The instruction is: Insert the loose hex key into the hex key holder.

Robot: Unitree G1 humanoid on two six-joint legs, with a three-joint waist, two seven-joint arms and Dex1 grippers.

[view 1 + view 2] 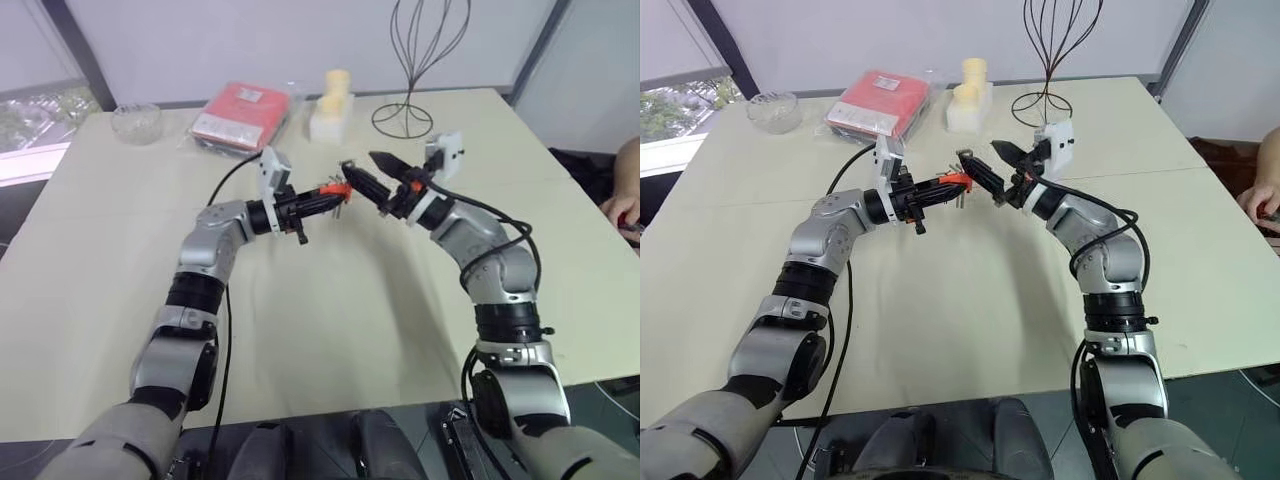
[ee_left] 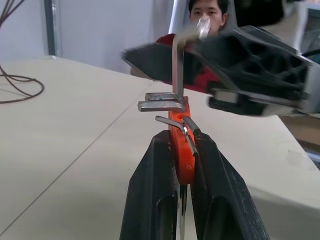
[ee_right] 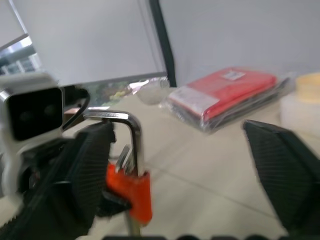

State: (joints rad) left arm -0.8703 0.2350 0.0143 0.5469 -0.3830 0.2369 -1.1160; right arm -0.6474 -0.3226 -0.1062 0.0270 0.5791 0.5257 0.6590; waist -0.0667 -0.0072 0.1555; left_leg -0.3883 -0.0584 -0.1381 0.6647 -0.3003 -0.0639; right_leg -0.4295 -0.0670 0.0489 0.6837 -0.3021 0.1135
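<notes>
Centre of the left eye view: the left gripper [image 1: 325,195] is pinched on the hex key holder [image 1: 334,189], held above the table [image 1: 330,300]. The loose hex key [image 2: 177,70] stands upright in the holder's top. The right gripper [image 1: 372,172], fingers spread wide, sits just right of the holder, one finger [image 3: 82,165] beside the key, the other apart.

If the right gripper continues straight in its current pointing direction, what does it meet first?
Probably the hex key holder with its upright hex key, held in the left gripper; the right gripper is open, depth uncertain.
</notes>
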